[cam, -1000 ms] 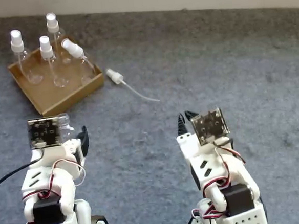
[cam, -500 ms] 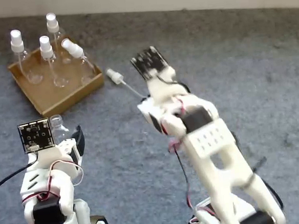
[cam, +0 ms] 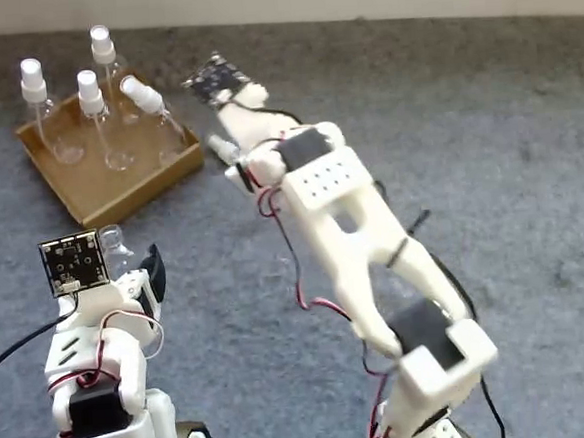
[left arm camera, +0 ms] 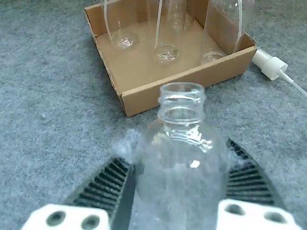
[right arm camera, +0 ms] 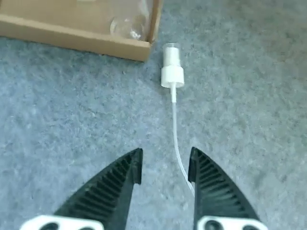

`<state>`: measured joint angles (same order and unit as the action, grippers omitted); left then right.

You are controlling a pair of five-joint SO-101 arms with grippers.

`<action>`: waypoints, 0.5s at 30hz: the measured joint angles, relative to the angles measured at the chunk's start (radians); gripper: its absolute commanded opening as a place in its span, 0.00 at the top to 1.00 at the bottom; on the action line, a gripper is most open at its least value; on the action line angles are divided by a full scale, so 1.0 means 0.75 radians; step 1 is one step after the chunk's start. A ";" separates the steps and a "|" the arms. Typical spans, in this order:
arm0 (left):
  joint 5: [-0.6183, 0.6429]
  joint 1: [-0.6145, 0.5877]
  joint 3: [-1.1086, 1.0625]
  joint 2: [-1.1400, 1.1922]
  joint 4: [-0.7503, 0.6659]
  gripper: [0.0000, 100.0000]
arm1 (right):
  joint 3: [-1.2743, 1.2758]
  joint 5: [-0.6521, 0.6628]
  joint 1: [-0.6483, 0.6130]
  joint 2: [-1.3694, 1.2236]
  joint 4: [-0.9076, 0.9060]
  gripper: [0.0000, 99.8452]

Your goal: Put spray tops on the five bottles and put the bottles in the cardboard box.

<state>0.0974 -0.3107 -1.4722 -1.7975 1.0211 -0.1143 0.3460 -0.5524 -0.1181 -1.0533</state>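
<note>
Bottle (left arm camera: 180,158) clamped in left fingers (left arm camera: 108,184); right fingers (right arm camera: 112,187) narrowly apart above grey carpet (cam: 487,145)

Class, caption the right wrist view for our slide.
Right gripper, jaws open, hovers over the loose spray top beside the cardboard box.

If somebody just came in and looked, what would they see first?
Probably the right arm, stretched far out with the right gripper open over the loose spray top lying beside the cardboard box. Next, the left gripper holding a clear bottle with no top, while four capped bottles sit in the box.
</note>
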 measured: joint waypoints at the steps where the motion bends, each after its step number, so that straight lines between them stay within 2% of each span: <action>1: 0.000 0.000 0.000 0.000 0.000 0.86 | -0.039 0.002 -0.012 -0.055 0.000 0.84; 15: 0.000 0.000 -0.037 0.000 -0.023 0.86 | -0.655 0.002 -0.033 -0.741 0.041 0.84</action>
<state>0.0974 -0.3107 -1.4998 -1.7975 1.0042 -0.6053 0.3475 -0.5769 -0.6736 -1.0226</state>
